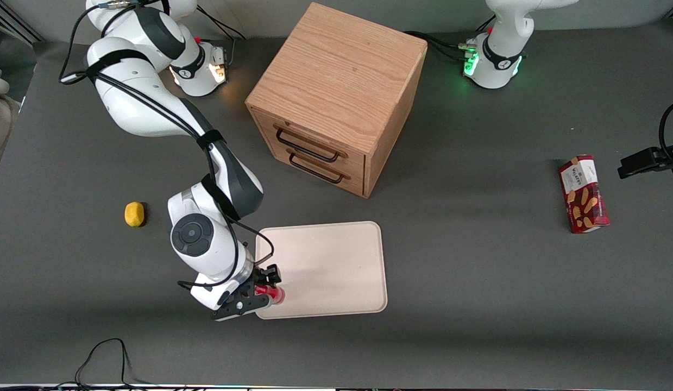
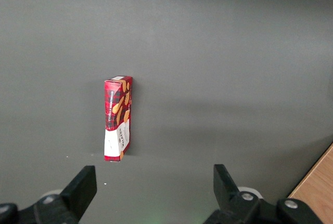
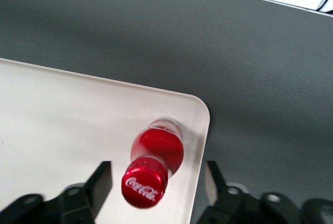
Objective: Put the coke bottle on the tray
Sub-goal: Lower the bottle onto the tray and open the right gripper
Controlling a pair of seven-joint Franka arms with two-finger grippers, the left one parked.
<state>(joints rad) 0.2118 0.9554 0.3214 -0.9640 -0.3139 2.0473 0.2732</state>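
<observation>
The coke bottle (image 3: 156,154), small, glossy red with a red cap marked in white script, stands upright on the cream-white tray (image 3: 62,115), close to a rounded corner of it. In the front view the bottle (image 1: 273,293) is at the tray's (image 1: 336,260) corner nearest the camera, toward the working arm's end. My gripper (image 3: 158,182) is open; its two black fingers stand wide on either side of the cap without touching it. The gripper (image 1: 266,287) hangs directly over the bottle.
A wooden two-drawer cabinet (image 1: 336,98) stands farther from the camera than the tray. A yellow lump (image 1: 134,213) lies toward the working arm's end. A red biscuit box (image 1: 583,194) lies toward the parked arm's end, also in the left wrist view (image 2: 118,118).
</observation>
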